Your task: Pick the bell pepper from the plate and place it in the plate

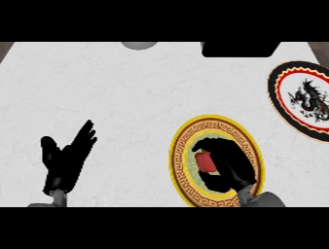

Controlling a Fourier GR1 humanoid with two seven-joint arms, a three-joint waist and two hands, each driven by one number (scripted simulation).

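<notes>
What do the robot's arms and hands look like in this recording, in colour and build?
Both hands are matte black with slim fingers and a thumb: the left hand shows as a full silhouette, the right hand as a dark bulk. Each sits on a grey forearm, seen only as short stubs at the view's lower edge. No cables, markings or sleeves show.

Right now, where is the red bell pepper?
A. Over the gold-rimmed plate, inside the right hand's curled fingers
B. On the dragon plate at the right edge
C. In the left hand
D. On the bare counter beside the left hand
A: the red bell pepper sits within the right hand, whose fingers curl round it, over the gold-rimmed plate; the dragon plate holds no pepper, and the left hand is open with nothing in it.
</notes>
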